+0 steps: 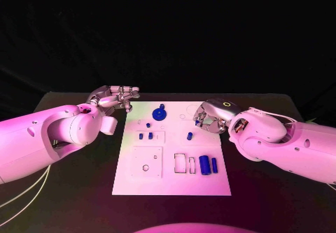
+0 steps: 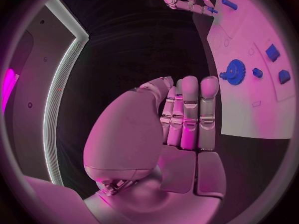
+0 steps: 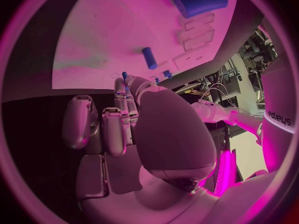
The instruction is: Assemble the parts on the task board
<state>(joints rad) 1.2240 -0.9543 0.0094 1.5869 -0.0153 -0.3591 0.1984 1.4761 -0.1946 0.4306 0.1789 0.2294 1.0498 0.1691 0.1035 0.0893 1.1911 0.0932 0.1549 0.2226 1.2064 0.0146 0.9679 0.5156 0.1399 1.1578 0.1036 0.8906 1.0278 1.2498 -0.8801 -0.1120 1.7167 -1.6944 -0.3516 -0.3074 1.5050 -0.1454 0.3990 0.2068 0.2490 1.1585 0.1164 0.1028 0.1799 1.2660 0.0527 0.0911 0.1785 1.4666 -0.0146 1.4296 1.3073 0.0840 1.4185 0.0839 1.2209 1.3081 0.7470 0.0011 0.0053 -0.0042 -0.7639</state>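
Task board (image 1: 175, 184) holding blue parts (image 1: 204, 165), left hand (image 1: 115, 99) empty, right hand (image 1: 209, 119) pinching small blue part (image 1: 198, 123)

The board (image 1: 175, 184) is showing a smooth, matt white face, like plastic sheet. The gear (image 1: 159, 114) and the cylinder (image 1: 204, 165) are reading as smooth blue plastic with a soft sheen. Both hands – left (image 1: 115, 97), right (image 1: 210, 118) – are gleaming like polished metal, the arm shells (image 1: 280, 141) looking glossy. The table (image 1: 70, 194) is staying dull black – matt.
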